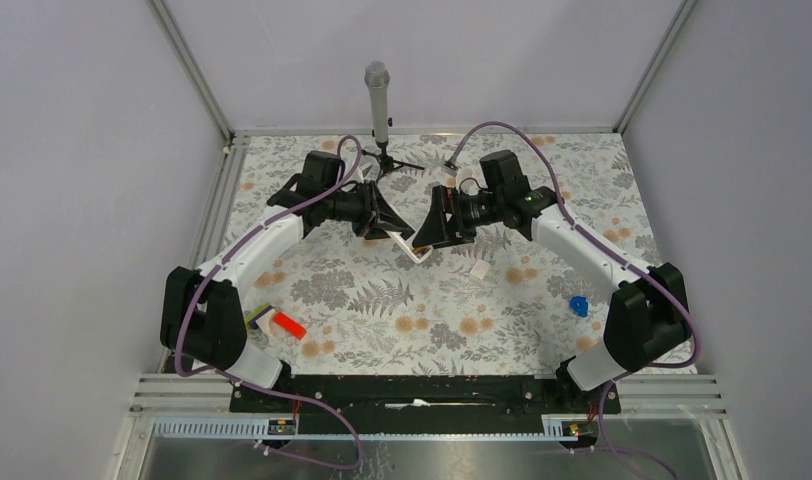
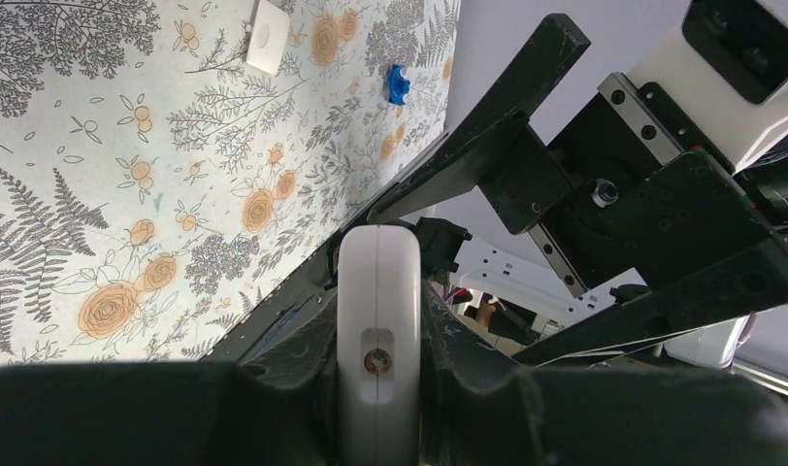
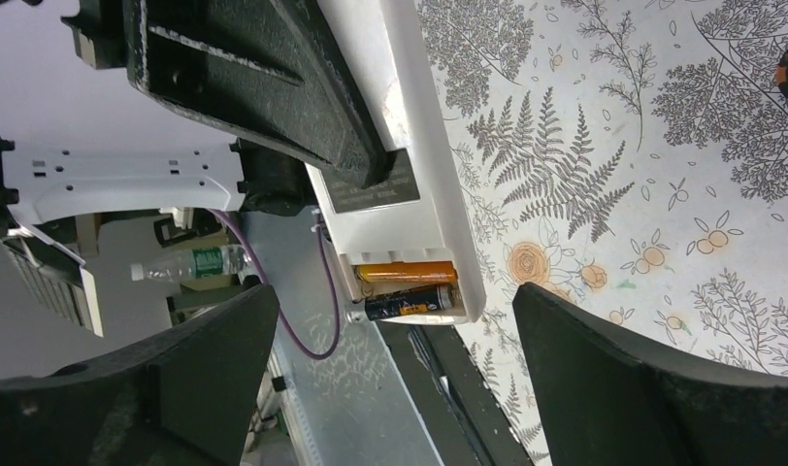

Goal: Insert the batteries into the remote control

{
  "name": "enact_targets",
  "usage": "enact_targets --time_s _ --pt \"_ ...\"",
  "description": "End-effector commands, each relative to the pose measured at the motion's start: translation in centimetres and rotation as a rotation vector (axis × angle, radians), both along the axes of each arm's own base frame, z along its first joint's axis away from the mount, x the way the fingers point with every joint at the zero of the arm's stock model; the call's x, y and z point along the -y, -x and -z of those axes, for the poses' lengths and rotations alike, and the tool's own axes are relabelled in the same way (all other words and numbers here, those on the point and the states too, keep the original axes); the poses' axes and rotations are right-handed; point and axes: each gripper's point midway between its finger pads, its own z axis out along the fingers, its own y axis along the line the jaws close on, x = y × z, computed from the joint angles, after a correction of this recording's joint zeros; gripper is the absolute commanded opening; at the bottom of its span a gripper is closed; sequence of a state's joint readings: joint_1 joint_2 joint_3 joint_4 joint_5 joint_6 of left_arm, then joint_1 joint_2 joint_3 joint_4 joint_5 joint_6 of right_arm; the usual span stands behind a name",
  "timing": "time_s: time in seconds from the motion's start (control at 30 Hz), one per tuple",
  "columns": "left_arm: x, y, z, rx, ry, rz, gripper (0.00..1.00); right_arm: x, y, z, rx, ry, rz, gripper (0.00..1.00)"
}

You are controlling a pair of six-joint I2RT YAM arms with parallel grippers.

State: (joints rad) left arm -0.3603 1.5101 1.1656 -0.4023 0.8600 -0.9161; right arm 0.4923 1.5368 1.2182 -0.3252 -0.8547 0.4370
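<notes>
My left gripper (image 1: 390, 230) is shut on the remote control (image 1: 410, 246) and holds it above the table at the middle back. In the left wrist view the white remote (image 2: 378, 320) stands edge-on between my fingers. The right wrist view shows its white back (image 3: 395, 146) with the battery bay open. Two batteries lie in the bay: an orange one (image 3: 407, 273) and a dark one (image 3: 410, 303) whose left end sticks out past the bay's edge. My right gripper (image 3: 395, 335) is open and empty, just short of the bay; it also shows in the top view (image 1: 432, 230).
A small white square piece (image 1: 479, 270) lies on the floral cloth right of the remote. A blue piece (image 1: 579, 305) lies at the right. A red-and-white block (image 1: 282, 323) lies near the left arm's base. A microphone stand (image 1: 378, 100) stands at the back.
</notes>
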Motion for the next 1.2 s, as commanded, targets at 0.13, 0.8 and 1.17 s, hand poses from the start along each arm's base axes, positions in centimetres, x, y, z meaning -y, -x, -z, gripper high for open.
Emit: enact_targets --time_s 0.13,0.8,1.17 --pt "0.5 -0.1 -3.5 0.086 0.058 0.028 0.0 -0.7 1.4 -2.1 0.087 -0.089 -0.109 0.99" --pt "0.5 -0.2 -3.8 0.075 0.059 0.01 0.0 -1.3 2.1 -1.9 0.108 -0.095 -0.148 0.69" --pt "0.5 -0.6 -3.9 0.071 0.054 -0.008 0.0 -1.2 1.9 -1.7 0.126 -0.08 -0.133 0.68"
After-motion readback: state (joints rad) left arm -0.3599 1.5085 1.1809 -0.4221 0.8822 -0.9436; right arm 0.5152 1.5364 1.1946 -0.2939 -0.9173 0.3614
